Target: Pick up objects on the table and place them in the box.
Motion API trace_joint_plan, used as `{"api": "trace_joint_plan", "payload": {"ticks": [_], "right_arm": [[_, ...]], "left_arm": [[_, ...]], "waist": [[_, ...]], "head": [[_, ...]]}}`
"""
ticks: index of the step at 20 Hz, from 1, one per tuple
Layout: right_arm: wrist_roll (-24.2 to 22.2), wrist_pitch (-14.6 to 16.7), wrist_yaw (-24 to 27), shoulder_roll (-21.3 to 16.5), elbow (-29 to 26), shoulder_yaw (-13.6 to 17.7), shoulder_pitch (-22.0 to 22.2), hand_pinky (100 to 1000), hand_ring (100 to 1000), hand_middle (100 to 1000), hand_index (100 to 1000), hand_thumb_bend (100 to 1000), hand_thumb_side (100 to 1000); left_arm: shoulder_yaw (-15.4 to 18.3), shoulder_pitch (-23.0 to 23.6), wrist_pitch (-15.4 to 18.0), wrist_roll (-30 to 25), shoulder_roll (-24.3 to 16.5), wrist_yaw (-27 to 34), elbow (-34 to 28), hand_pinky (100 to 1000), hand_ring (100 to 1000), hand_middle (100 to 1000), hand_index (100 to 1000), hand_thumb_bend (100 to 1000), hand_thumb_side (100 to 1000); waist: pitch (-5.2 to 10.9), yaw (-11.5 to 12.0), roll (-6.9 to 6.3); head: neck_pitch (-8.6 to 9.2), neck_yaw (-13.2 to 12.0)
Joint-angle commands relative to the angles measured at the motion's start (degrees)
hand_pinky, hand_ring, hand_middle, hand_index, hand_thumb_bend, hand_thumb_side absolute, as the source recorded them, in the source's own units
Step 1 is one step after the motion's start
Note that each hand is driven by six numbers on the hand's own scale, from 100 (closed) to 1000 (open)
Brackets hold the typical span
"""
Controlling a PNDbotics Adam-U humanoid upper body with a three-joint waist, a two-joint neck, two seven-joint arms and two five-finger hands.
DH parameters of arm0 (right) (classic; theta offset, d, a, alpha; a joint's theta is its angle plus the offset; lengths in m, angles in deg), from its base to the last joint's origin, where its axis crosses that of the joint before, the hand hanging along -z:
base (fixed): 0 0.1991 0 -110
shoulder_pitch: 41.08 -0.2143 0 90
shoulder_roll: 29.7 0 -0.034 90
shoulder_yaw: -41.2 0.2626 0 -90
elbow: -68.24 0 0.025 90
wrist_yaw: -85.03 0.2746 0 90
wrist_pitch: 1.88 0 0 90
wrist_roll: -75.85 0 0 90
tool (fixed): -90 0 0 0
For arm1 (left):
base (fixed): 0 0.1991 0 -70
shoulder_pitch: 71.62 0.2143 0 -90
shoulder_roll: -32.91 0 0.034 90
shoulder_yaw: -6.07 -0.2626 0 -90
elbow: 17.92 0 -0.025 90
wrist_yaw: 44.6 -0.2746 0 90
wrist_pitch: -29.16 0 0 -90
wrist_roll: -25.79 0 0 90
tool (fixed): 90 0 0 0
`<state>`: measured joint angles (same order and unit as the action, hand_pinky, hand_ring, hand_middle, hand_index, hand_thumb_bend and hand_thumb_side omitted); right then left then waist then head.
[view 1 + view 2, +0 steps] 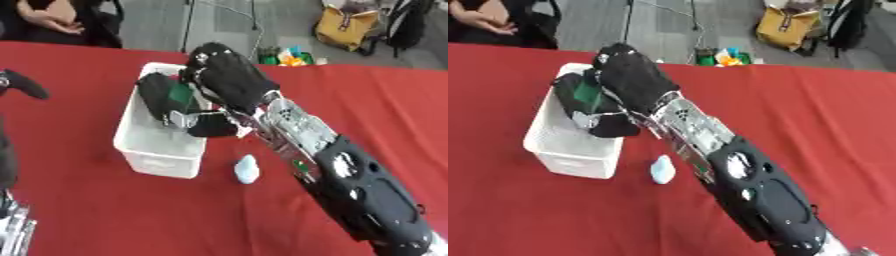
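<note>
We logged one counter (105,215), draped in red cloth, carrying everything in play. One right arm (754,195) crossed it diagonally from the lower right, reaching up and left so that its hand could work above the container. One white box (162,160) stood on the left half of the counter, open side up, apparently placed there within easy reach of either arm. The right hand (229,75) was over the box's far right rim, fingers curled down around what looked like a green item (181,94), only partly visible between black fingers; we judged this to be an object held over the box for release, though we could not tell whether it had already touched the box floor. We could not make out any other contents of the box. The left hand (26,86) showed only at the left edge of the left eye view as a dark curved part, and we could not tell how its fingers stood. One small pale blue object (247,169) lay on the cloth just beside the box's near right corner, apart from the arm, and we judged it the next candidate for pickup.
</note>
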<state>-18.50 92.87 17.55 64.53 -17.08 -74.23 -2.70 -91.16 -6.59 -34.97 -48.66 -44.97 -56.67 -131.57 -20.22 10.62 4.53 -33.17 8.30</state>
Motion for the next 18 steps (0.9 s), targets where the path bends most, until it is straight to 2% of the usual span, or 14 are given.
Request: {"api": "trace_joint_plan", "payload": {"ticks": [1, 2, 4, 6, 7, 13, 14, 16, 18], "right_arm": [[0.11, 0.7, 0.56, -0.38, -0.26, 0.64, -0.83, 850, 782, 439, 670, 263, 938], [0.16, 0.86, 0.61, -0.39, -0.21, 0.67, -0.84, 850, 781, 441, 679, 319, 944], [0.21, 1.2, 0.8, -0.41, -0.14, 0.73, -0.84, 849, 779, 438, 679, 351, 942], [0.23, 1.49, 1.02, -0.43, -0.29, 0.75, -0.86, 847, 776, 434, 677, 335, 956], [0.29, 1.55, 1.19, -0.45, -0.4, 0.8, -0.89, 846, 775, 432, 676, 357, 944], [0.53, 1.41, 3.06, -1.38, -2.21, 1.03, -0.52, 839, 763, 418, 669, 362, 943], [0.61, 1.24, 3.51, -1.42, -2.7, 1.27, -0.5, 801, 712, 390, 647, 404, 955], [1.63, -0.07, 7.18, -1.91, -6.59, 2.95, -0.24, 791, 700, 387, 642, 414, 962], [3.41, -2.52, 13.04, -2.73, -13.46, 5.77, 0.19, 750, 659, 369, 622, 437, 994]], "left_arm": [[-0.19, -0.62, 0.09, -0.19, 0.28, 0.1, -0.94, 405, 834, 793, 918, 111, 1000], [-0.2, -0.61, 0.09, -0.21, 0.3, 0.11, -0.94, 404, 834, 793, 918, 111, 1000], [-0.22, -0.59, 0.08, -0.26, 0.32, 0.13, -0.94, 403, 835, 792, 918, 111, 1000], [-0.24, -0.6, 0.07, -0.28, 0.34, 0.14, -0.94, 403, 835, 792, 918, 111, 1000], [-0.24, -0.59, 0.06, -0.28, 0.35, 0.15, -0.94, 403, 835, 792, 918, 110, 1000], [-0.21, -0.58, 0.07, -0.19, 0.34, 0.18, -0.94, 405, 835, 792, 918, 110, 1000], [-0.17, -0.56, 0.08, -0.14, 0.33, 0.18, -0.94, 412, 835, 793, 918, 112, 1000], [0.14, -0.39, 0.24, 0.42, 0.11, 0.16, -0.94, 415, 834, 793, 918, 112, 1000], [0.54, -0.2, 0.58, 1.4, -0.16, 0.09, -0.94, 427, 834, 793, 916, 115, 1000]], "waist": [[1.0, 0.13, -0.29], [0.97, 0.15, -0.31], [0.93, 0.15, -0.34], [0.9, 0.12, -0.38], [0.91, 0.1, -0.4], [1.02, -0.1, -0.51], [1.09, -0.19, -0.56], [1.4, -0.67, -0.75], [1.93, -1.38, -1.07]], "head": [[0.52, 0.16], [0.51, 0.16], [0.46, 0.16], [0.38, 0.11], [0.38, 0.08], [0.29, -0.07], [0.2, -0.16], [-0.15, -0.66], [-0.62, -1.66]]}}
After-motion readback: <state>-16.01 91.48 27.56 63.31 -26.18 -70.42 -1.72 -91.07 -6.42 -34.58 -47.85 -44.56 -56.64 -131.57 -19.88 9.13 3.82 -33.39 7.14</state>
